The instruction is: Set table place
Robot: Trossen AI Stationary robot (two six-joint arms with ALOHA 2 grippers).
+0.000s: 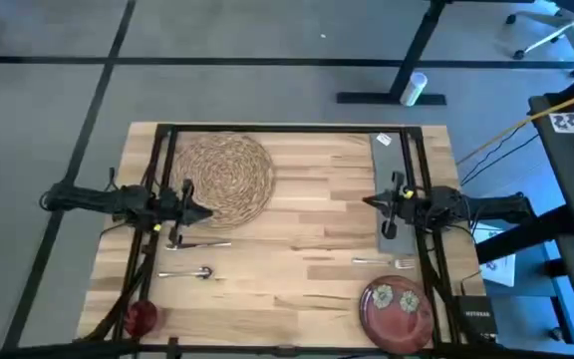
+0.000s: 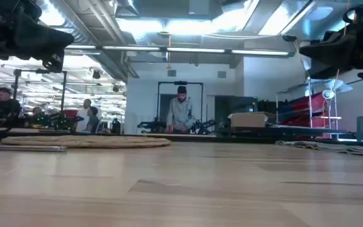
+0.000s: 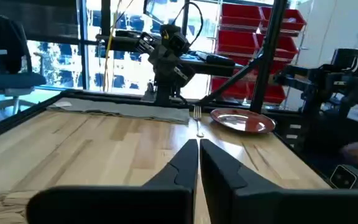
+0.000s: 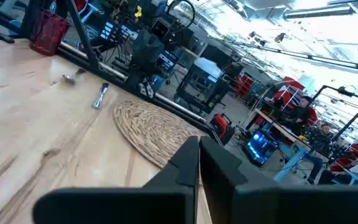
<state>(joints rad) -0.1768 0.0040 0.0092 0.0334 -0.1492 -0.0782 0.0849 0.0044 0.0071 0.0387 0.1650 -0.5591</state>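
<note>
We see the bench (image 1: 287,229) with the setting still scattered. The round woven mat (image 1: 224,178) lies at the far left, bare, nothing on it. The dark red plate (image 1: 397,304) with two pale flowers sits at the near right, otherwise empty. The small red cup (image 1: 141,317) stands at the near left corner; we cannot tell what it holds. The gray napkin (image 1: 388,194) runs along the right side, a fork (image 1: 385,262) between it and the plate. A knife (image 1: 199,244) and spoon (image 1: 187,272) lie near the mat. Our left gripper (image 1: 205,212) hovers at the mat's near edge, fingers pressed together, empty. Our right gripper (image 1: 369,201) hangs beside the napkin, fingers likewise together.
</note>
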